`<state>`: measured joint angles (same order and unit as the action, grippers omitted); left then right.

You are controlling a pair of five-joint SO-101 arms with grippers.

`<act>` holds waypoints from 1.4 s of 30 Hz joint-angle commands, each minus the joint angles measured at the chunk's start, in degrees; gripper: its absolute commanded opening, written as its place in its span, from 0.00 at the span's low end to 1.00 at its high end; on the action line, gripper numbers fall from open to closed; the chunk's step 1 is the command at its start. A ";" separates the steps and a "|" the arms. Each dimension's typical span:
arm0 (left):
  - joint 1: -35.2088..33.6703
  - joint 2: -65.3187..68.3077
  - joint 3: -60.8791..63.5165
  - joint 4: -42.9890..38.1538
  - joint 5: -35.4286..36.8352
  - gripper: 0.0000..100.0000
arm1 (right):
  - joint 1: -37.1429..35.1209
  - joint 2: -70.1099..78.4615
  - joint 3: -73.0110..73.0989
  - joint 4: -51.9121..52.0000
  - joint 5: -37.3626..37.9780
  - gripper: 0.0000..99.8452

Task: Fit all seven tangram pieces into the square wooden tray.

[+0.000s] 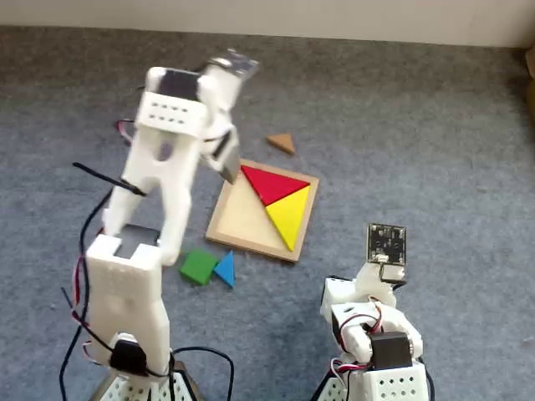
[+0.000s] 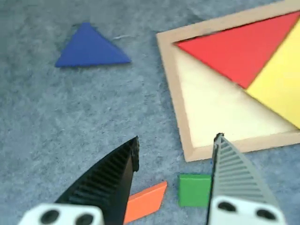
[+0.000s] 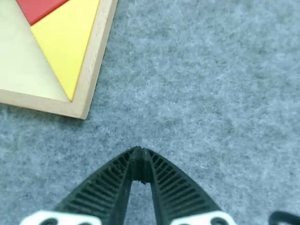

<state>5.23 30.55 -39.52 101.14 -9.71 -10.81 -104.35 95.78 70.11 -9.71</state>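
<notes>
The left pincer point(image 2: 177, 138) hangs open over the carpet point(image 2: 70, 117) at a corner of the tray point(image 2: 168, 79), an orange piece point(image 2: 147, 201) and green square point(image 2: 194, 190) just beside it. The right pincer point(image 3: 139, 151) is closed near another corner. A red triangle point(image 2: 239, 49) and yellow triangle point(image 2: 281, 84) lie touching in the tray; a blue triangle point(image 2: 89, 47) lies outside.

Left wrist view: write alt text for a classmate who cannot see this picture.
The left gripper hangs open over grey carpet at a corner of the wooden tray, which holds a red triangle and a yellow triangle. A green square and an orange piece lie close to it; a blue triangle lies farther off.
</notes>
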 commanded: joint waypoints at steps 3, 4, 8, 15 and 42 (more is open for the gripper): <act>-6.73 -1.27 -2.33 -12.22 11.43 0.25 | 0.92 -0.92 6.81 -1.27 0.44 0.00; -7.52 0.13 -2.51 -14.68 12.84 0.25 | 0.92 -0.92 6.81 -1.27 0.44 0.00; -8.57 6.90 -2.51 -25.14 16.53 0.25 | 0.92 -0.92 6.81 -1.27 0.44 0.00; -8.75 17.71 -2.59 -34.99 21.98 0.32 | 0.92 -0.92 6.81 -1.27 0.44 0.00; -9.98 23.08 -2.59 -19.60 -2.02 0.20 | 0.92 -0.92 6.81 -1.27 0.44 0.00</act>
<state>-4.00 54.11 -42.33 74.95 -7.69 -10.81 -104.35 95.78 70.11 -9.71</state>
